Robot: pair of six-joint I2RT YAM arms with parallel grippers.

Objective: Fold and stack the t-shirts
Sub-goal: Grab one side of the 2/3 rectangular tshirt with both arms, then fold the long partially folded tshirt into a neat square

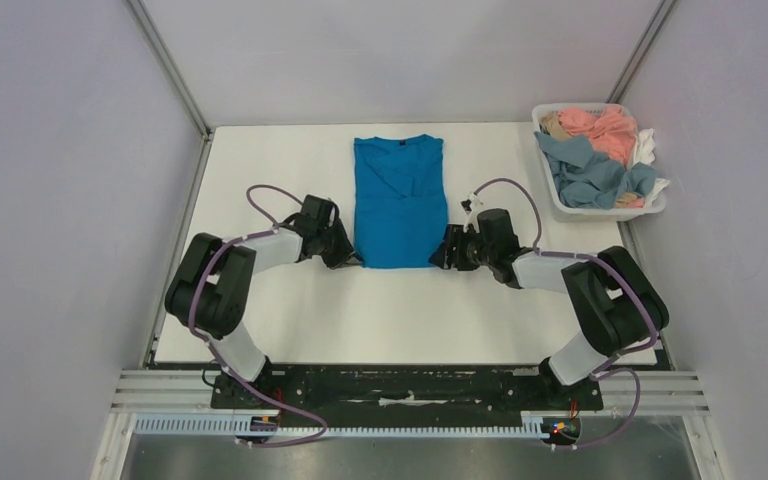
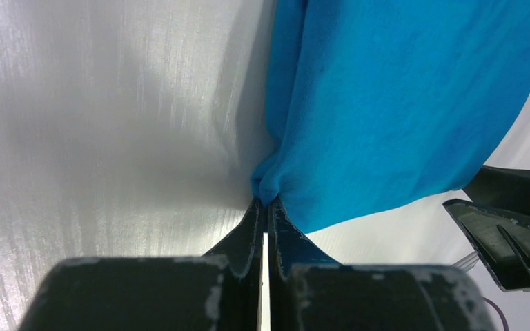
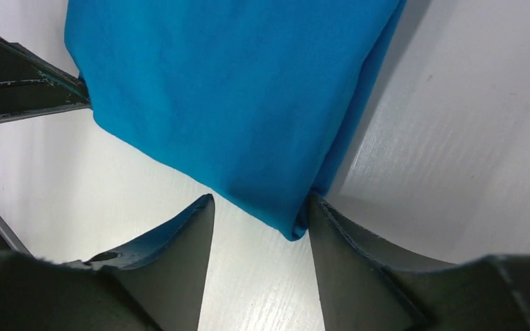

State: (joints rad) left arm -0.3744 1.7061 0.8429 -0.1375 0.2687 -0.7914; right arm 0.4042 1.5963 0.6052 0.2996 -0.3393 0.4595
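I have both arms folded low over the white table (image 1: pixel 380 320), elbows out, wrists turned in toward the bright blue t-shirt (image 1: pixel 400 200), which lies flat mid-table with its collar at the far end. My left gripper (image 2: pixel 266 201) is clamped on its near left corner, cloth bunched at the tips. My right gripper (image 3: pixel 259 200) stands parted astride the near right corner, one finger touching the folded edge. The other t-shirts (image 1: pixel 590 165) sit heaped in the basket (image 1: pixel 600 212) at far right.

White plastic basket (image 1: pixel 600 210) at the far right corner of a white table (image 1: pixel 390 320), pale walls (image 1: pixel 60 150) around.
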